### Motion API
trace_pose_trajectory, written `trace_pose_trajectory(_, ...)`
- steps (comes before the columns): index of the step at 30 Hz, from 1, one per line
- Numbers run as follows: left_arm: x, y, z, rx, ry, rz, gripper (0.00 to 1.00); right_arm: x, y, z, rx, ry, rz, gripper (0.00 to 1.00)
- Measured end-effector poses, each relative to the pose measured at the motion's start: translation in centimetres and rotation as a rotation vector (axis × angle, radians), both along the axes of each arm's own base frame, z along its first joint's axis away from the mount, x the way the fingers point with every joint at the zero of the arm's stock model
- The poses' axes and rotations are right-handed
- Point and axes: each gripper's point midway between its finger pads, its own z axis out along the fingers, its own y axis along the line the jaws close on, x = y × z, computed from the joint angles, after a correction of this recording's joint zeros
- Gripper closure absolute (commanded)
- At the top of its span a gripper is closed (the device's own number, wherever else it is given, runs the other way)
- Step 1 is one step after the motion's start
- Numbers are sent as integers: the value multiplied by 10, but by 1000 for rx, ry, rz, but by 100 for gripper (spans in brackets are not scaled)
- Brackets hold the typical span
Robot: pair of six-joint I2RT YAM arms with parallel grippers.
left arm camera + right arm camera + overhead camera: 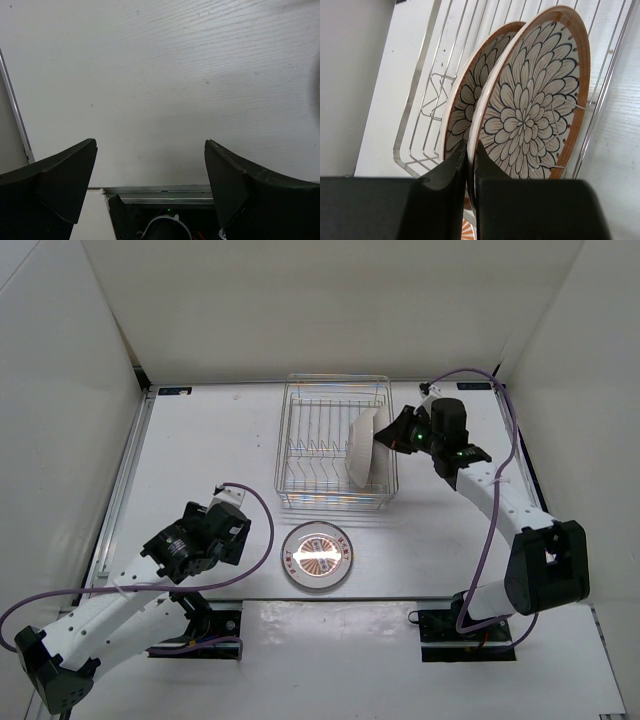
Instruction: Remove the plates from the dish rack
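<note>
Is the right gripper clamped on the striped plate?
No: the right gripper pinches the rim of a petal plate standing in the dish rack.

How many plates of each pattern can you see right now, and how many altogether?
Round ceramic plates with dark petals and a brown rim, upright in the silver wire dish rack: 2
Round ceramic plate with orange-brown radial stripes, flat on the white table: 1
Total: 3

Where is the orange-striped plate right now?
In the top view, the orange-striped plate lies flat on the table, just on the near side of the dish rack, roughly centred left to right.
</note>
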Motion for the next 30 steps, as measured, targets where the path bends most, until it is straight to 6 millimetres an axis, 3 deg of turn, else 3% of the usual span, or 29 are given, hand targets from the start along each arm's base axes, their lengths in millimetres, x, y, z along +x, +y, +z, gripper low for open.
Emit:
trace_pose_trajectory(15,-2,0,0,-4,4,-3,1,11,-10,11,93,-39,-60,100)
trace_pose_trajectory(24,-2,0,0,-4,5,-3,1,35,-22,72,290,-211,-75,100)
trace_pose_trajectory(30,-2,0,0,-3,5,-3,1,49,-36,85,349,-259,-103,100)
